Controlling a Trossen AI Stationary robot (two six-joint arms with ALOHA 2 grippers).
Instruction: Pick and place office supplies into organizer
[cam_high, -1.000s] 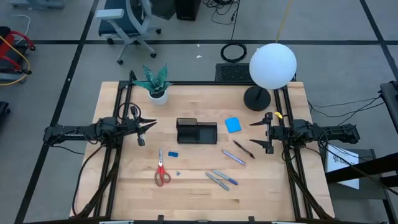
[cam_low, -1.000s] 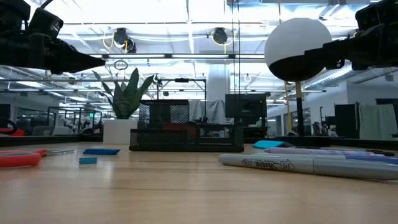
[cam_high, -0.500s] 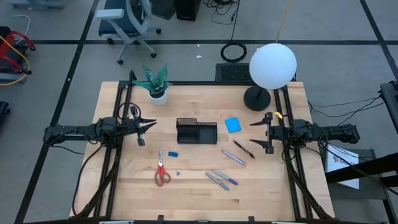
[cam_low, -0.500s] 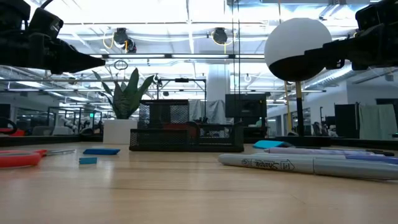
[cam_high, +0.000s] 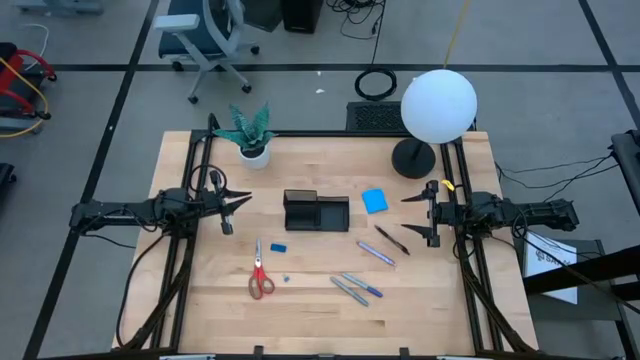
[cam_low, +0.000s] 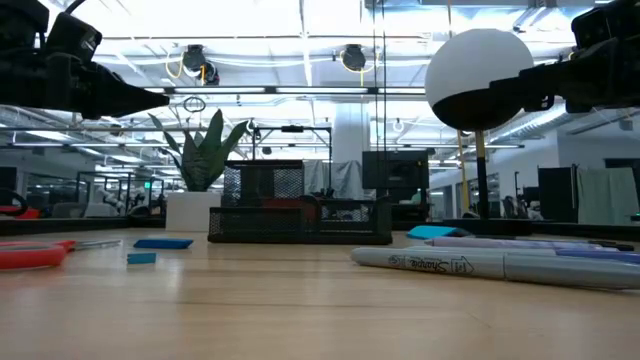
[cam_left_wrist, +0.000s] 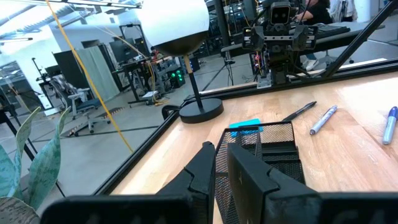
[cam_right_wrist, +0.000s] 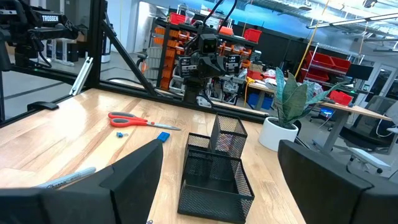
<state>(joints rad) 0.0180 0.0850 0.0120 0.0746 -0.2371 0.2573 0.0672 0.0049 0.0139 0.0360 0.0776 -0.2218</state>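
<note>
The organizer, a black mesh tray, sits mid-table between the left gripper, its jaws nearly pinched together on nothing, and the right gripper, spread wide and empty. The high and right wrist views show the red-handled scissors whole; the low view reads "Sharpie" on a grey marker.

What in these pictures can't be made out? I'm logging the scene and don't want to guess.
- Inside of the organizer: the high view is too small, and in the low view its mesh walls hide the floor.
- Tiny blue block: a speck in the high view, shape unclear.
- Scissors: cut off by the low view's edge.
- Pens: too small in the high view to count surely.
</note>
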